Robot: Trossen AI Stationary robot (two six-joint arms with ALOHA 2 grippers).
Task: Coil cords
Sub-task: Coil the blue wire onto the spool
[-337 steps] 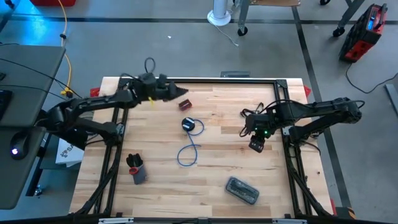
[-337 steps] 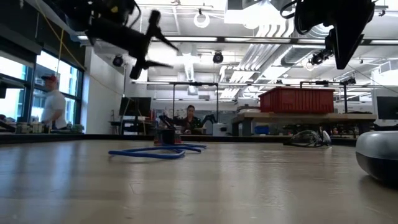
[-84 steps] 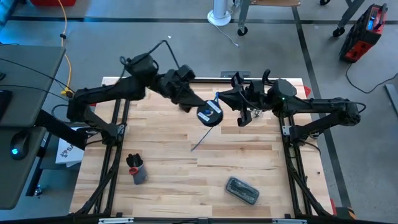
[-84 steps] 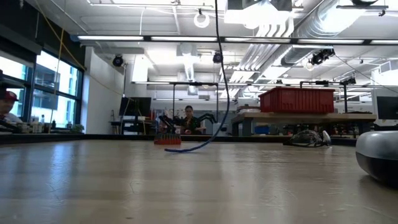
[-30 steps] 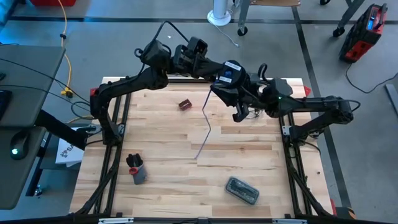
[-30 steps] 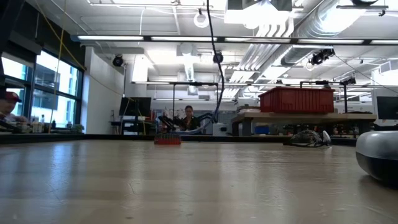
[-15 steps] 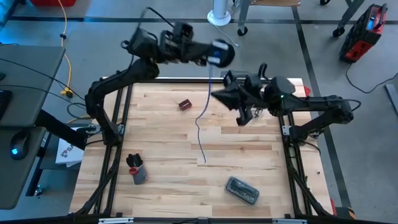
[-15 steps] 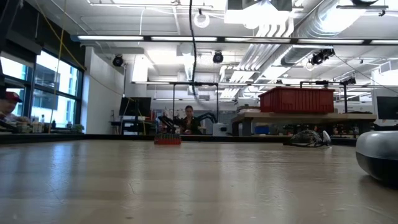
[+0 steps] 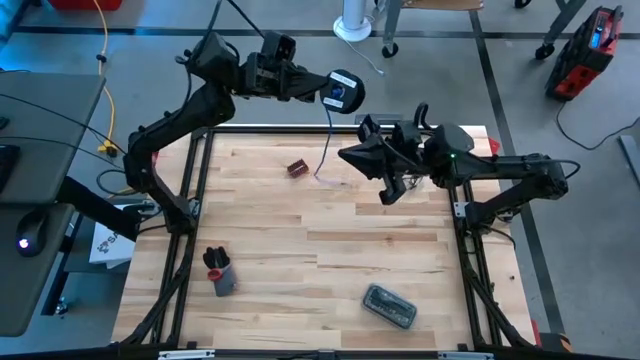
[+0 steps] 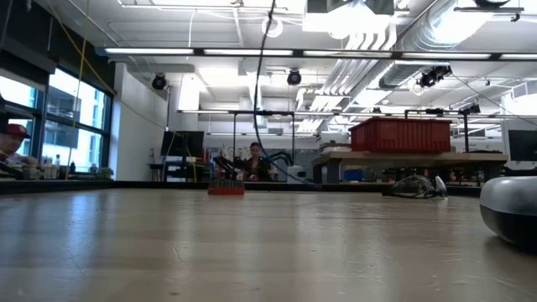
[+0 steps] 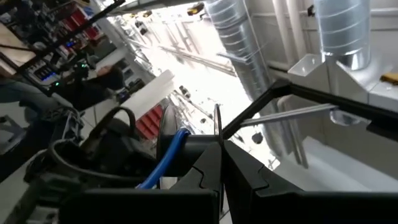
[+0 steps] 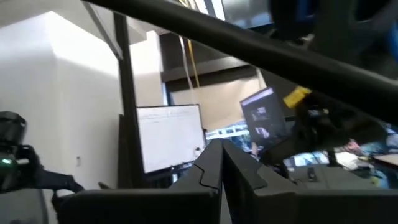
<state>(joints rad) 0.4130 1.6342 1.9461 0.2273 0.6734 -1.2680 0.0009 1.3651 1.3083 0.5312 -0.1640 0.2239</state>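
The round black reel (image 9: 342, 90) with its blue-white patch hangs high over the table's far edge, and my left gripper (image 9: 322, 92) is shut on it. The thin blue cord (image 9: 326, 140) drops from the reel, and its lower end (image 9: 322, 177) lies on the table. In the low view the cord (image 10: 255, 92) shows as a dark hanging line. The left wrist view shows blue turns (image 11: 176, 149) wound on the reel. My right gripper (image 9: 343, 155) is shut and hovers just right of the hanging cord, with nothing between its fingers (image 12: 211, 165). My left gripper pinches the reel by the rim of one flange (image 11: 216, 134) between its two fingers. The fingers come from the table's left, slanting a little upward. The reel is lifted clear, its patched face upward, and the cord hangs slack below it.
A small red-brown block (image 9: 297, 168) lies near the cord's end. A dark holder with a red item (image 9: 218, 272) stands at the near left. A grey case (image 9: 390, 306) lies at the near right, also in the low view (image 10: 512, 210).
My left gripper has risen and swung toward the table's far edge with the reel, rolling as it went. The cord's free end has been dragged from mid-table toward the far edge. My right gripper has risen, moved across and shut.
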